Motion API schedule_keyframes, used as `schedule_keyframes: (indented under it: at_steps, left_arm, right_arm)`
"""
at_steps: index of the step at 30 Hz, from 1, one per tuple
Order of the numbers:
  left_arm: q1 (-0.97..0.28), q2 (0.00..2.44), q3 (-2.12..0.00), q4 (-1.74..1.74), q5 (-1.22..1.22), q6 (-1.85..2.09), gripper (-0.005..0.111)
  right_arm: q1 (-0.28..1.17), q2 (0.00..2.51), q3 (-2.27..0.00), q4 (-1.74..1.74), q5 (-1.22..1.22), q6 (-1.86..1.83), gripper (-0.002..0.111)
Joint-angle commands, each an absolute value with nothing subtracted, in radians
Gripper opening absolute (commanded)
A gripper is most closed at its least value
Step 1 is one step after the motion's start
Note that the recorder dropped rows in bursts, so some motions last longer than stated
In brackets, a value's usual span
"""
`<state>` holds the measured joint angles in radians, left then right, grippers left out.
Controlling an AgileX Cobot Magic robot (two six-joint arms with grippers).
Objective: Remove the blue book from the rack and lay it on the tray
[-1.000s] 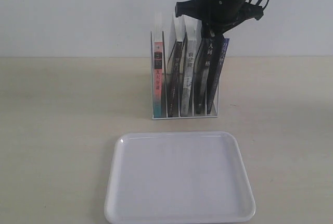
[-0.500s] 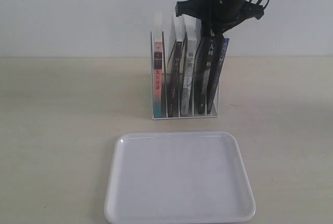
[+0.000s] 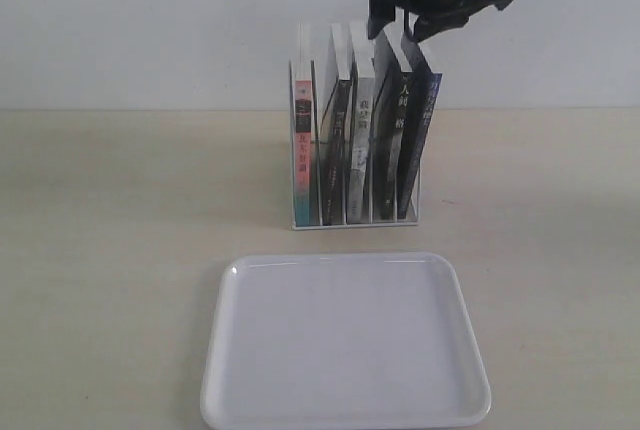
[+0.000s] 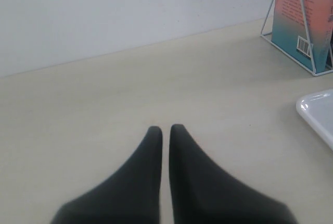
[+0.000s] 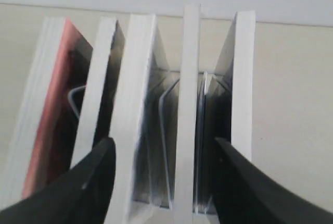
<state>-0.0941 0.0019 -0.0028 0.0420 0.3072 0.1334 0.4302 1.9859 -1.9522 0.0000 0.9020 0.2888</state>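
The blue book (image 3: 424,130) stands in the rightmost slot of the white wire rack (image 3: 355,221), leaning slightly right, its dark blue spine facing me. My right gripper (image 3: 398,28) hovers open just above the book tops with nothing held. In the right wrist view its fingers (image 5: 91,182) straddle the middle books, while the blue book's page edge (image 5: 243,78) lies just outside the far finger. The white tray (image 3: 345,340) lies in front of the rack. Low over the table, my left gripper (image 4: 165,129) is shut, with nothing in it.
Four other books fill the rack: a pink-and-teal-spined book (image 3: 303,150) at the left, then black and grey spines. The left wrist view shows that book's back cover (image 4: 302,21) and a tray corner (image 4: 318,112).
My right gripper has risen from among the book tops to just above them. The books, rack and tray have not moved.
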Motion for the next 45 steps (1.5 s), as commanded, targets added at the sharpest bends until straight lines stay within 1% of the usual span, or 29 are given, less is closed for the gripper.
schedule_keyframes:
  at_steps: [1, 6, 9, 15, 19, 25, 33, 37, 45]
  left_arm:
    - [-0.103, 0.000, 0.000, 0.034, 0.293, 0.123, 0.005]
    - [-0.103, 0.000, 0.000, 0.034, 0.293, 0.123, 0.005]
    - [-0.103, 0.000, 0.000, 0.034, 0.293, 0.123, 0.005]
    - [-0.103, 0.000, 0.000, 0.034, 0.293, 0.123, 0.005]
    - [-0.103, 0.000, 0.000, 0.034, 0.293, 0.123, 0.005]
    - [-0.103, 0.000, 0.000, 0.034, 0.293, 0.123, 0.005]
    - [-0.103, 0.000, 0.000, 0.034, 0.293, 0.123, 0.005]
    - [-0.103, 0.000, 0.000, 0.034, 0.293, 0.123, 0.005]
    - [-0.103, 0.000, 0.000, 0.034, 0.293, 0.123, 0.005]
  right_arm:
    - [0.428, 1.883, -1.956, -0.006, 0.921, 0.270, 0.052]
    - [0.446, 1.827, -1.956, -0.018, 0.963, 0.250, 0.052]
    - [0.484, 1.822, -1.956, -0.025, 0.970, 0.244, 0.052]
    - [0.578, 1.848, -1.956, -0.040, 0.904, 0.256, 0.052]
    - [0.611, 1.875, -1.956, -0.051, 0.859, 0.284, 0.052]
    - [0.618, 1.925, -1.963, -0.059, 0.820, 0.313, 0.052]
    - [0.643, 2.051, -2.096, -0.059, 0.890, 0.315, 0.052]
    - [0.643, 2.092, -2.137, -0.146, 0.940, 0.357, 0.052]
    - [0.643, 2.121, -2.137, -0.167, 0.907, 0.395, 0.052]
